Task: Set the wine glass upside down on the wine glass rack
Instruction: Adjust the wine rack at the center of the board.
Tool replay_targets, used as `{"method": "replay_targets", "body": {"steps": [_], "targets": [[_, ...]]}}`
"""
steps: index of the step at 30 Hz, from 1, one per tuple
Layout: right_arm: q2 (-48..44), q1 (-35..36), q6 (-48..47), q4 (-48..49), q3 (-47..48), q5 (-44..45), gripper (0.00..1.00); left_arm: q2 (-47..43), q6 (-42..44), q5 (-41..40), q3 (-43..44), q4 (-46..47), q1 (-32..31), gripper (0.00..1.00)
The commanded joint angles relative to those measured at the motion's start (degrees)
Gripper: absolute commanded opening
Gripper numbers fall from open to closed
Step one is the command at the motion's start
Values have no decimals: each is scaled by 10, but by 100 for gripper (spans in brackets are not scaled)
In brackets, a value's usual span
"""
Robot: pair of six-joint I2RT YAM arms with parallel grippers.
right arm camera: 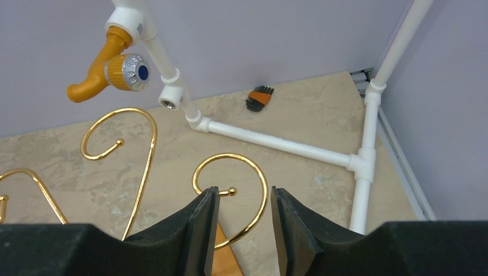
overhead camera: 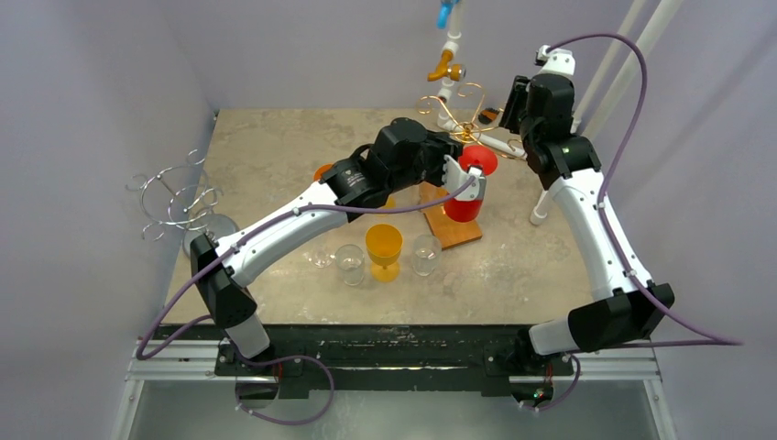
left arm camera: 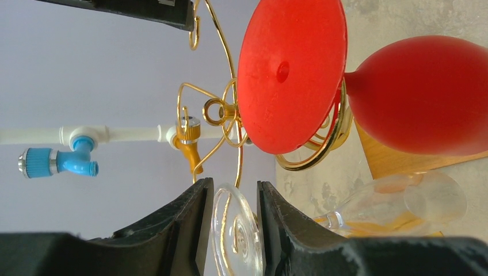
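The stone-patterned table point(overhead camera: 266, 151) was walled on the left, back and right. Its upper left stayed bare, while the middle front was crowded by an orange goblet point(overhead camera: 384, 246) between two clear tumblers point(overhead camera: 348, 261). A white pipe frame point(right arm camera: 288, 146) fenced the back right corner. The gold rack point(left arm camera: 216, 111) stood on a wooden board point(overhead camera: 460, 229) right of centre, with both arms close around it. The left gripper point(left arm camera: 233, 185) was part open around the clear wine glass's round foot point(left arm camera: 236, 230), right beside the rack. In the wrist view the glass's long axis ran left to right, foot toward the wall and bowl toward the table, so it was upside down. A red glass point(left arm camera: 426, 95) hung the same way from the rack, its matte foot point(left arm camera: 290, 69) resting on thin, shiny, curled wire. The right gripper point(right arm camera: 244, 195) was spread, holding nothing, with a ball-tipped gold curl point(right arm camera: 230, 191) just past its black fingertips.
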Motion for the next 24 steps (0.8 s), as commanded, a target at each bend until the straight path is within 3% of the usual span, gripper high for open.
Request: {"method": "replay_targets", "body": {"steps": [1,6,10,16,24], "targets": [[5,-2,8,39,6,14,46,-25,-14,-25,2,21,6,37],[12,-2,29,39,-1,-7,46,-30,-20,-19,-5,17,5,37],[5,-2,42,52,-25,-12,40,-41,-29,2,-5,4,3,37],[-1,-2,56,64,-55,-21,39,-29,-50,46,36,-50,2,39],[-22,-2,62,73,-77,-28,24,16,-40,-23,66,-38,1,37]]}}
